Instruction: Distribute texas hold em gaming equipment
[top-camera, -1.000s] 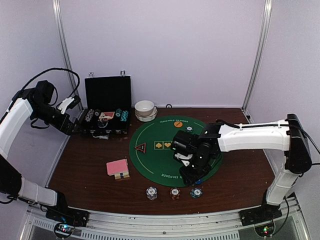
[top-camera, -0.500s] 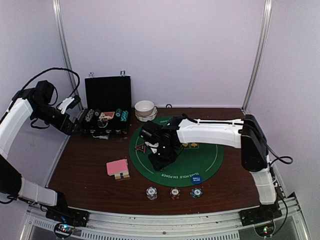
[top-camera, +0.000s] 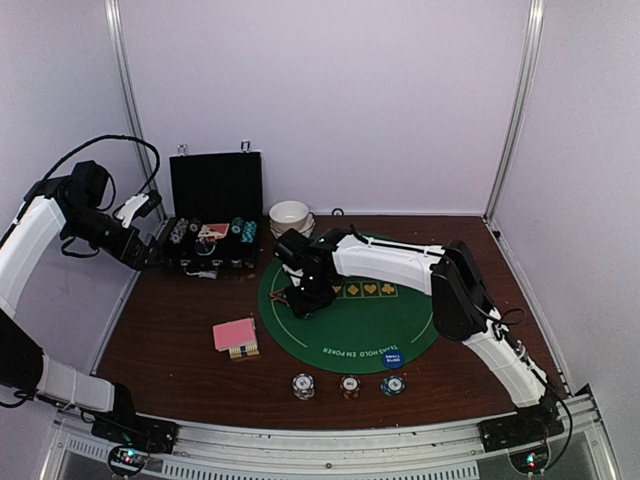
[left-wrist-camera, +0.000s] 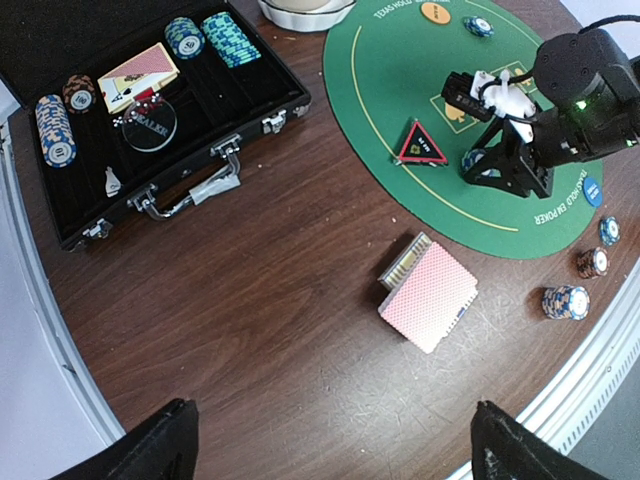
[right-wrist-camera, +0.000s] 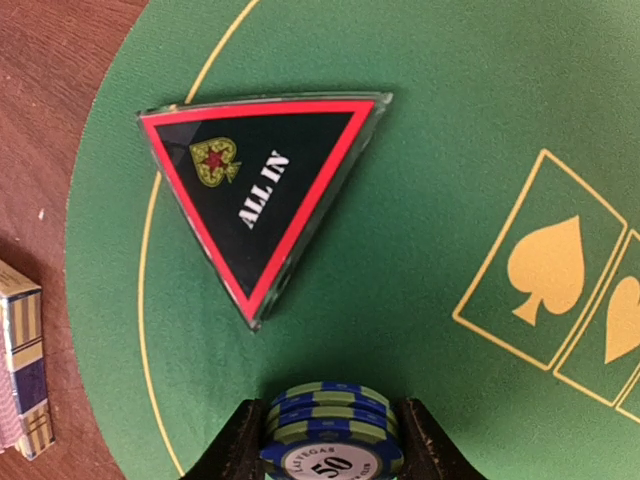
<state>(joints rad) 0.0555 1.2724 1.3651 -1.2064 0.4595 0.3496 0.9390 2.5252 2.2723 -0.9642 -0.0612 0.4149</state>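
One triangle marker (right-wrist-camera: 262, 190) "ALL IN", chips (right-wrist-camera: 330, 428) "50"

Brown table (top-camera: 170, 340) — mat (top-camera: 370, 320), case (top-camera: 214, 185), cards (top-camera: 235, 335), chips (top-camera: 303, 385), bowls (top-camera: 290, 218).

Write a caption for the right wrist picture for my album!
Right claw pinching a stack of striped poker chips near the ALL IN triangle on green felt.

The left arm (top-camera: 30, 240) stands raised on the robot's far left, elbow bent, its wrist tipped inward and down. The left gripper (left-wrist-camera: 335, 445) has its jaws spread wide, one at each lower corner of its wrist view. The right arm (top-camera: 390, 262) reaches far across to the left, forearm nearly level, wrist bent down. The right gripper (right-wrist-camera: 330, 455) points downward, jaws clamped on a stack of striped poker chips (right-wrist-camera: 330, 410).
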